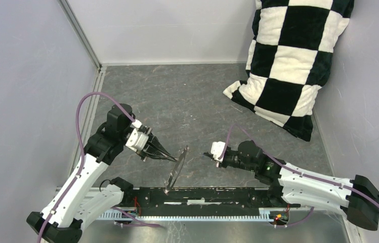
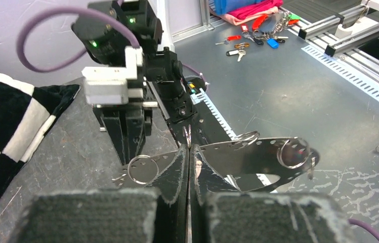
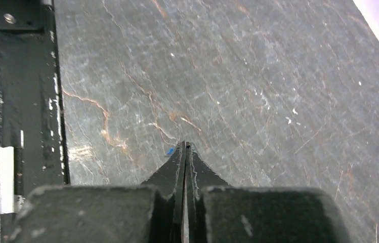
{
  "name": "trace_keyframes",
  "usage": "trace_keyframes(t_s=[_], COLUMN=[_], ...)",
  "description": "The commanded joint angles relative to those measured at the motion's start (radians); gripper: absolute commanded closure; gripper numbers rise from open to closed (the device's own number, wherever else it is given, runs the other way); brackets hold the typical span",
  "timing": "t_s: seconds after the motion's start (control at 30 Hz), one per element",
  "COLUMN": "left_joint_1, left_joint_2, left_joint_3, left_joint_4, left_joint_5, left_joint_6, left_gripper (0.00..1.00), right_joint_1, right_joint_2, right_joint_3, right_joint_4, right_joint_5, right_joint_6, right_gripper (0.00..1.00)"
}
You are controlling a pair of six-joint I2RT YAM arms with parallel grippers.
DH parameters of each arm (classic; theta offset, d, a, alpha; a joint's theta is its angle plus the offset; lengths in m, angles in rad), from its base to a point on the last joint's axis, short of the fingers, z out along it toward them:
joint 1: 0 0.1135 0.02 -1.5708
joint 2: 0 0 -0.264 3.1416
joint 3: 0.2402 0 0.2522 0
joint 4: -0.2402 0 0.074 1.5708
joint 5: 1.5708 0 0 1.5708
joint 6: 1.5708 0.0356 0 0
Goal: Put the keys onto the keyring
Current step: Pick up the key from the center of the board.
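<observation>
L tool (image 1: 169, 157) was clamped on keyring (image 1: 178, 167); R tool (image 1: 206, 155) sat right of keyring, fingers together, tiny blue speck (image 3: 169, 151) at tip.

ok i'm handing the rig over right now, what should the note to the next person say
Left pincer: shut on the keyring, holding it up between the arms.
Right pincer: shut, well below the ring, not touching it. A blue sliver at its tips is only a speck, not the blue key.
Done: ring gripped, but not the key.
Left: thread the blue key onto the ring; it is not on yet.
</observation>
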Motion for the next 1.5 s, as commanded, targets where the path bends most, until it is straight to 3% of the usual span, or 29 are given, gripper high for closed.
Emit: trace_keyframes(t_s=[0.0,0.3,0.57,0.9,1.2,1.47], left_joint_1=[0.005,0.005,0.011,0.007,-0.013,-0.017], left_joint_2=[-0.021,-0.02,0.032,0.155,0.219,0.275], left_joint_3=[-0.019,-0.042,0.043,0.249,0.361,0.443], left_joint_4=[0.001,0.001,0.0,-0.004,-0.004,-0.149], left_joint_5=[0.05,0.07,0.122,0.128,0.127,0.125], left_joint_6=[0.075,0.094,0.087,-0.011,-0.059,0.056], left_gripper=[0.98,0.98,0.98,0.98,0.98,0.98], right_joint_1=[-0.003,-0.003,-0.003,-0.001,-0.001,-0.002], right_joint_2=[-0.029,-0.035,0.031,0.054,0.022,0.016], right_joint_3=[0.136,0.479,0.699,0.77,0.714,0.677], right_joint_4=[-0.147,-0.451,-0.551,-0.514,-0.281,-0.189], right_joint_5=[-0.081,-0.198,-0.382,-0.406,-0.413,-0.449], right_joint_6=[-0.014,-0.079,-0.156,-0.329,-0.323,-0.295], right_gripper=[1.0,0.99,0.99,0.99,0.99,0.99])
